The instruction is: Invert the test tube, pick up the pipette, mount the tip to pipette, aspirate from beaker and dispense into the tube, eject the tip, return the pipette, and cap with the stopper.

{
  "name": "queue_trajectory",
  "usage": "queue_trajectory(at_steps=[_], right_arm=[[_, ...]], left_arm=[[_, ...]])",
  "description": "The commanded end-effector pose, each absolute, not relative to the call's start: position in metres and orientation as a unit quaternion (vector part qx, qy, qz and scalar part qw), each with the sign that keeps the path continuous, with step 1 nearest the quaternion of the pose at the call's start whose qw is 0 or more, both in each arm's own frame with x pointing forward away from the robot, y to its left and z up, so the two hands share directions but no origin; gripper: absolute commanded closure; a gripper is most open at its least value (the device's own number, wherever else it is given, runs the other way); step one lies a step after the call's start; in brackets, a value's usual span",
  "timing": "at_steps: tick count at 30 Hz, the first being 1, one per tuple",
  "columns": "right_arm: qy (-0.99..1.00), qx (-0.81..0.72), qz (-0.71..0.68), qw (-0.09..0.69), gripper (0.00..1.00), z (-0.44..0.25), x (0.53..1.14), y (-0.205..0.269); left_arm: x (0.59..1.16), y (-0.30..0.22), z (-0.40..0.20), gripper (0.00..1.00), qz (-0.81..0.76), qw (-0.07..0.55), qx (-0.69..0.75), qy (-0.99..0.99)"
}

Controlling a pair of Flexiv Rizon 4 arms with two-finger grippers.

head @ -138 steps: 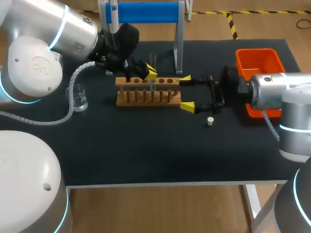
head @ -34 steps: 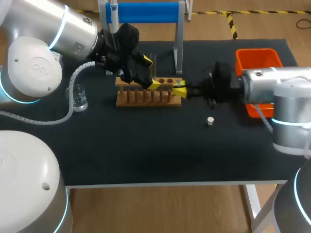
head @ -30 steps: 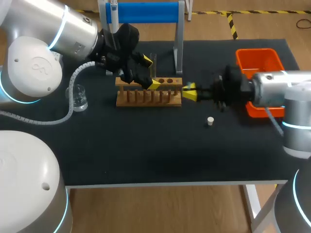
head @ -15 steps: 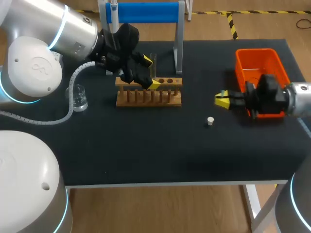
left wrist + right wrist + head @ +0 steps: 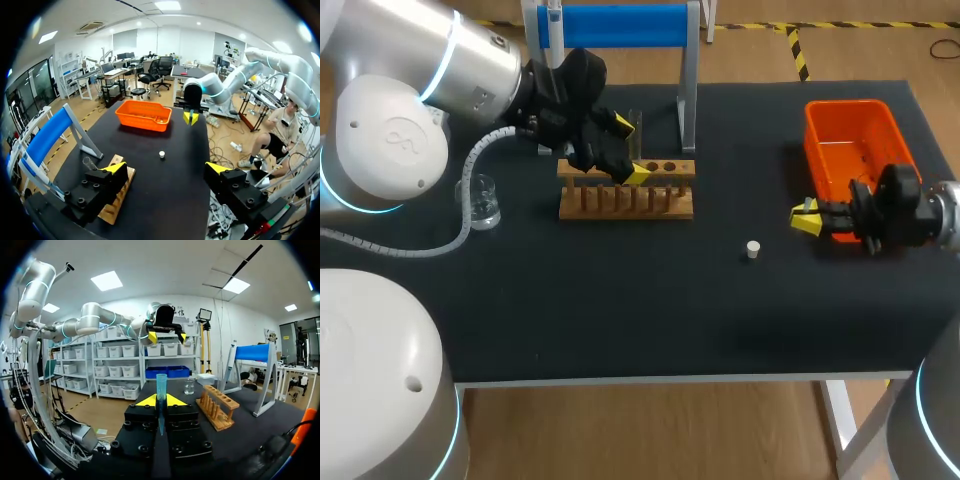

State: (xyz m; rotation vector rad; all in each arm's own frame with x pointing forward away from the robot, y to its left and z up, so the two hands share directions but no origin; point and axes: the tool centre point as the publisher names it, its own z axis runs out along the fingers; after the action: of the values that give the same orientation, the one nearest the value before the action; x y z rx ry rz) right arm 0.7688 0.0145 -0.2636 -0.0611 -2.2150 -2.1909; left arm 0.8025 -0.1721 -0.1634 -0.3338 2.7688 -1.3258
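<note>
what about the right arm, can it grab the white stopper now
Probably not yet: the stopper lies near the right claw with bare table between, but that claw is shut on a pipette tip.

The left arm comes in from the left side. Its gripper (image 5: 632,148) has its fingers spread wide apart. The right gripper (image 5: 807,217) points left and pinches a pipette tip (image 5: 161,385).
</note>
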Motion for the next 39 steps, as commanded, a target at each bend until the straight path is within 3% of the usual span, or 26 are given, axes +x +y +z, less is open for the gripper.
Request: queue_trajectory(at_steps=[1, 23, 39], right_arm=[[-0.713, -0.021, -0.701, 0.016, 1.00, -0.266, 0.768, 0.015], [-0.716, -0.019, -0.698, 0.019, 1.00, -0.266, 0.767, 0.016], [-0.716, -0.019, -0.698, 0.019, 1.00, -0.266, 0.767, 0.016]], left_arm=[[0.803, -0.172, -0.162, 0.00, -0.427, 0.025, -0.108, 0.897], [0.803, -0.172, -0.162, 0.00, -0.427, 0.025, -0.108, 0.897], [0.865, -0.068, -0.179, 0.00, -0.397, 0.094, -0.254, 0.877]])
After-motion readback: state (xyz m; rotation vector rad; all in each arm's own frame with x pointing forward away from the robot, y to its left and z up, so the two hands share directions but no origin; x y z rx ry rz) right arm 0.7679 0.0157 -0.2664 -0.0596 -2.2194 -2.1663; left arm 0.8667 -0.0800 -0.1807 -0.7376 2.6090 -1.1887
